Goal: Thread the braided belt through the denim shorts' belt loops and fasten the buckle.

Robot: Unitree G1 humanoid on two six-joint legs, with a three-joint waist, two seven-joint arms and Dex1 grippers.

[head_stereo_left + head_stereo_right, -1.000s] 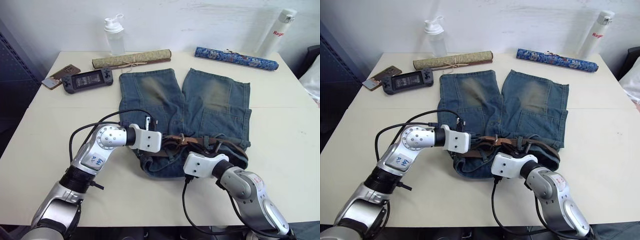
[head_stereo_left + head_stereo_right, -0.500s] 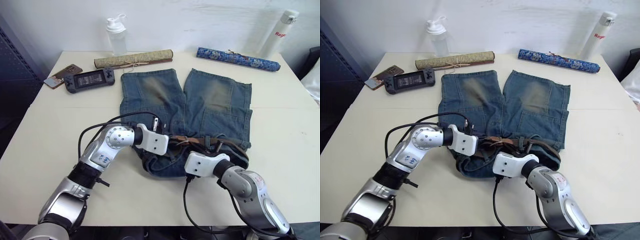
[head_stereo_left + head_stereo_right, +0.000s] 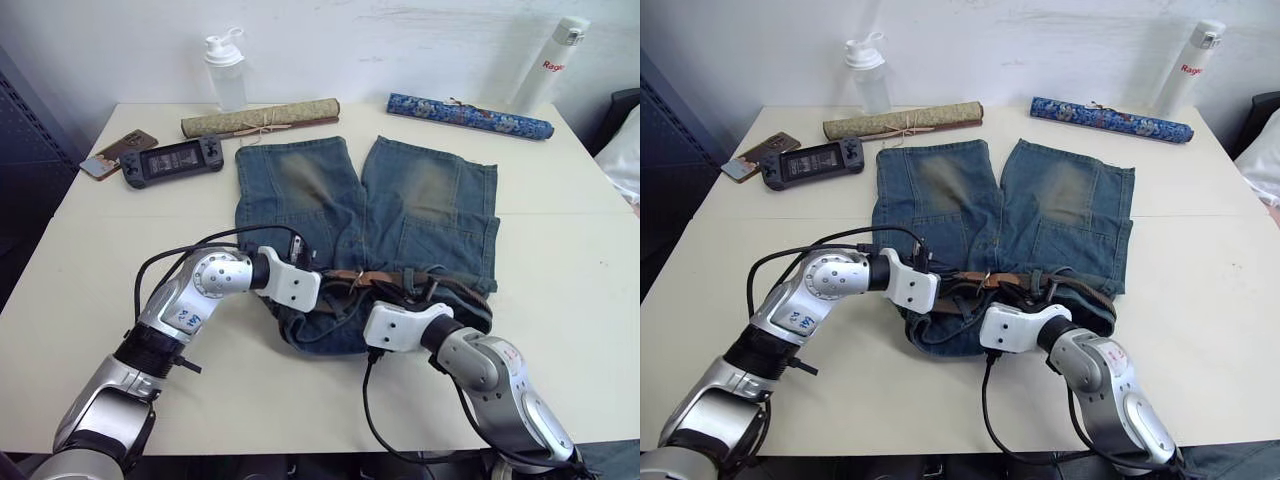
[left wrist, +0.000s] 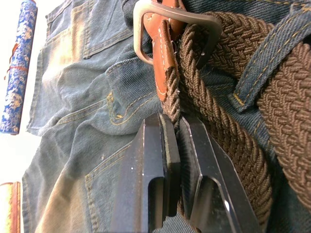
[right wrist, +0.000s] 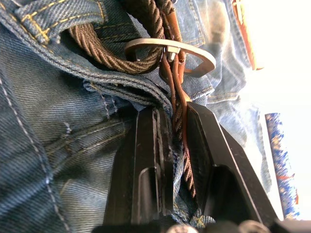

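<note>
i have the denim shorts [image 3: 365, 215] flat on the table [image 3: 100, 260], waistband toward me, legs pointing away. the braided belt [image 4: 228, 121] already sits along the waistband and passes under at least one of the belt loops [image 4: 262, 63].

left gripper [image 4: 179, 127]: jaws narrow, pinched on the braid just behind the tan leather tip, which lies against the buckle [image 4: 146, 36]. right gripper [image 5: 176, 114]: also narrow, clamped on the strap and its brown leather tab right beside the same silver frame. both grips are near the middle of the waistband, several cm apart.

risks, as i judge them:
- the two grips are near enough that a large feed of the tip could knock one set of fingers against the other.
- the woven strap is soft; pushed rather than pulled, it may bunch instead of sliding through the frame.
- the right jaws may also hold a fold of denim, so a pull could drag the waistband along.
- i cannot tell where the prong sits, so it may snag the weave.
</note>
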